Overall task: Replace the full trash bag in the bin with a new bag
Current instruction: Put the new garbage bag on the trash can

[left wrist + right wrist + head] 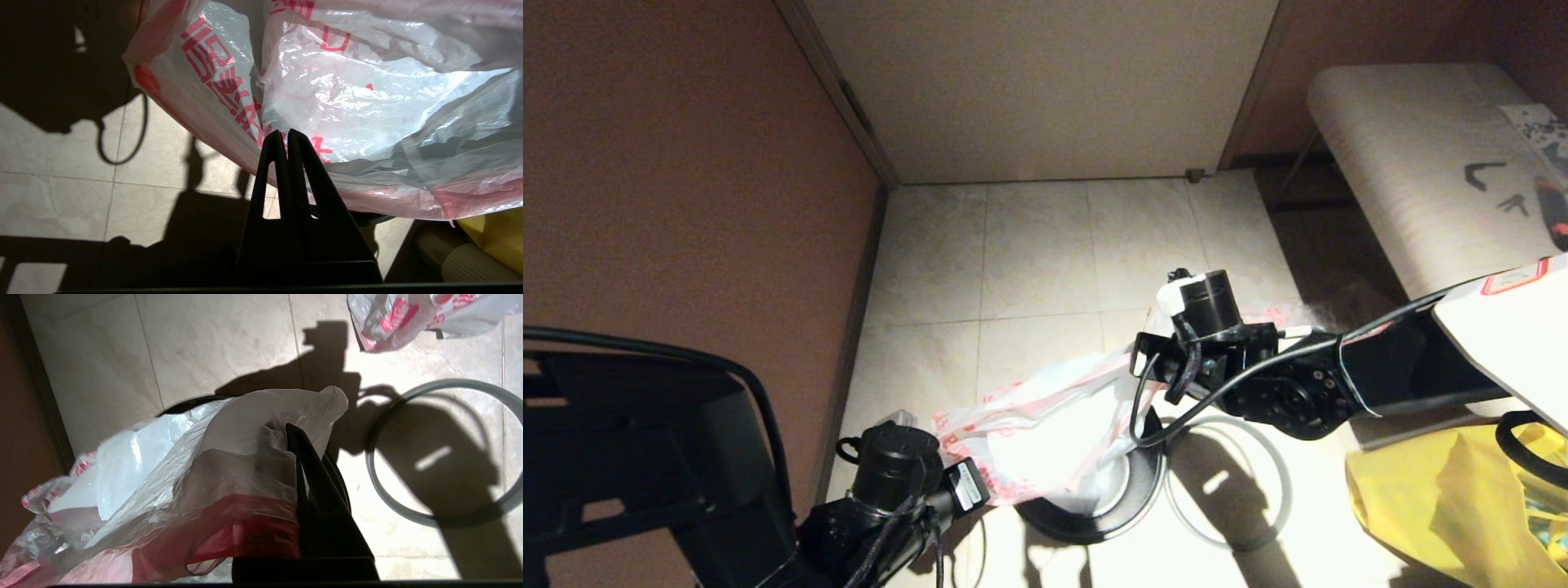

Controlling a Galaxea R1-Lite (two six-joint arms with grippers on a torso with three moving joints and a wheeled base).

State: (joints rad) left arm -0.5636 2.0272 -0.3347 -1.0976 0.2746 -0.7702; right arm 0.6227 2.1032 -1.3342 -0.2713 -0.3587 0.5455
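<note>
I see both fingers clamped on the thin translucent white red-printed bag (1045,433), which hides most of the black round bin (1123,498).

Left gripper (287,136) and right gripper (296,435) each pinch its film.

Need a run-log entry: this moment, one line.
left gripper: shut on new bag | right gripper: shut on new bag | new bag: over bin | hoop: floor, beside bin

left arm reached in low from the near left; left hand (284,136) had its fingers pressed together. right arm stretched across from the right, wrist bent downward; right hand (295,435) likewise closed, fingers (304,465) tight on thin plastic film.
</note>
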